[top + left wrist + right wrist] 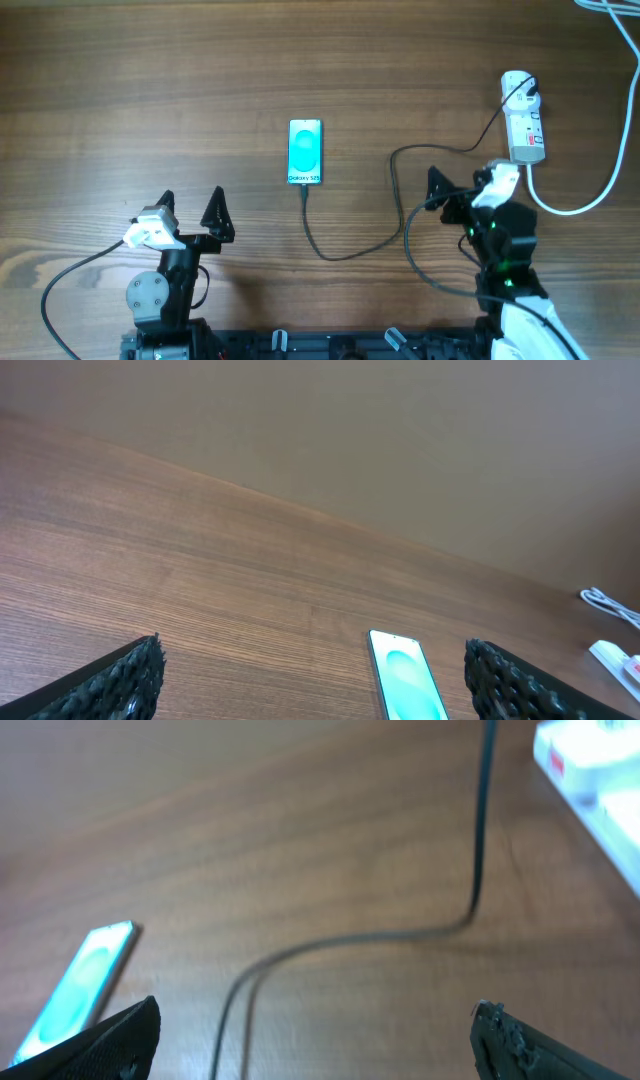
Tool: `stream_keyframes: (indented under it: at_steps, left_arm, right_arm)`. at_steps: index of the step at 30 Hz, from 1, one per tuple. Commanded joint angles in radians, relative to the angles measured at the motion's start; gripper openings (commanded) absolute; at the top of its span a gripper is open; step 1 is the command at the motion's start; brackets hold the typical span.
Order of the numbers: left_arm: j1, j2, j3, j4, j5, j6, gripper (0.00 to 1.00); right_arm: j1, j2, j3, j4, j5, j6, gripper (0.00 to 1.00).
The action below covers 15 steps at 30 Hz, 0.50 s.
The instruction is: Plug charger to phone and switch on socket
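**Overhead:** The left jaws stand spread wide over the wooden surface (150, 90) and grip nothing. The phone (305, 152) lies face up ahead of them and to their right, well apart, with its "Galaxy S25" lettering at the end nearest the arms. The right jaws are also wide apart and empty. From them the phone lies to the left, and the socket (525, 125) lies near, just ahead and to the right. The charger (345, 250) runs as a thin black cable from the phone's near edge. It loops back toward the arms, passes left of the right jaws and rises to a black plug at the socket's far end. Whether its tip is seated in the phone cannot be told. A thick white cord (590, 205) curves away to the right of the socket.

**Left wrist:** The phone (405, 678) lies between the open jaws, ahead of them and closer to the right finger, touching neither. The socket (618, 658) shows only as a sliver at the far right, with the white cord (605, 603) beyond it. The charger does not show here.

**Right wrist:** This blurred view shows the charger (350, 938) crossing the surface ahead of the parted jaws and bending up toward the socket (595, 780) at the upper right. The phone (80, 985) lies just ahead of the left finger.
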Motion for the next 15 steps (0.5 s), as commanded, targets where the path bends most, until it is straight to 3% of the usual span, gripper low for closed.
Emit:
stream_keyframes:
  at_steps: [1,15]
  left_arm:
    - [-0.006,-0.009,-0.005,-0.004,-0.009,0.021,1.0]
    - [-0.006,-0.009,-0.005,-0.004,-0.009,0.021,1.0]
  right_arm:
    - [0.003,-0.071,-0.061,-0.029,0.013,0.029,1.0]
    - [0.003,-0.429,-0.061,-0.467,0.017,-0.027,1.0]
